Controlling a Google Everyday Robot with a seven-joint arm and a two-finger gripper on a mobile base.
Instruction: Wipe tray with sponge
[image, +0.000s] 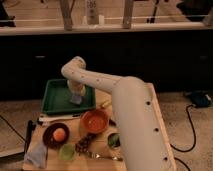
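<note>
A green tray (56, 100) lies at the back left of the wooden table. My white arm reaches over it from the right, and my gripper (76, 96) points down into the tray's right half. A pale sponge (76, 99) sits under the gripper tips, against the tray floor.
In front of the tray stand an orange bowl (95, 121), a dark bowl holding an orange fruit (59, 134), a green cup (66, 151), a bunch of dark grapes (85, 143) and a grey cloth (38, 156). A dark counter wall rises behind the table.
</note>
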